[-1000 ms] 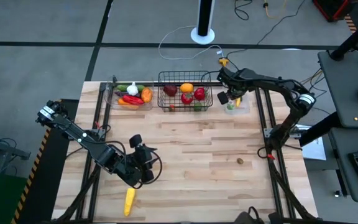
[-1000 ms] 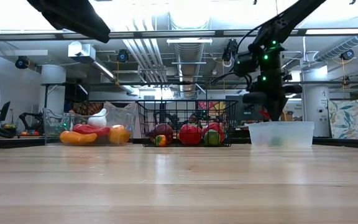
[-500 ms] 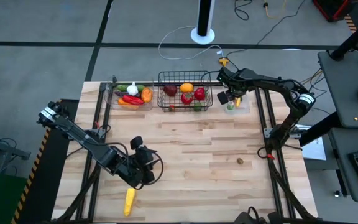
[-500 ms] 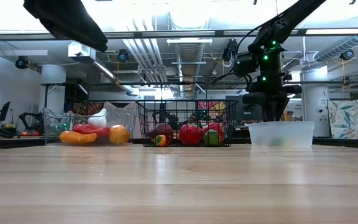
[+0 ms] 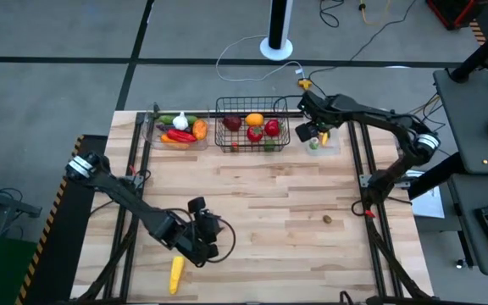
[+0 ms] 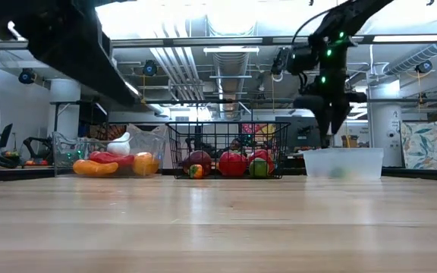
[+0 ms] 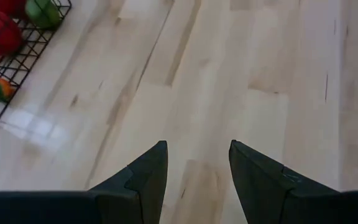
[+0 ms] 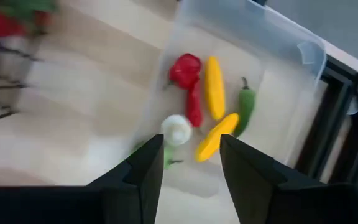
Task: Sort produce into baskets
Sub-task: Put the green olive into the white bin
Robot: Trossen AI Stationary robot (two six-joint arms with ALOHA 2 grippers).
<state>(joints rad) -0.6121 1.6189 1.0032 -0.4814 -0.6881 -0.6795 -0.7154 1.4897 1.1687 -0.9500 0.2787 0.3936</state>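
Now left pincer [image 5: 211, 240] shifted rightward, right pincer [image 5: 310, 134] raised, open

A black wire basket [image 5: 252, 134] is filled with red, orange and green produce. White garlic [image 5: 180, 122], a red pepper [image 5: 179, 135] and an orange piece [image 5: 199, 130] are seen in the clear bin [image 5: 152, 129] at far left. Yellow corn [image 5: 176, 274] is seen on the pale striped wood table [image 5: 295, 195].
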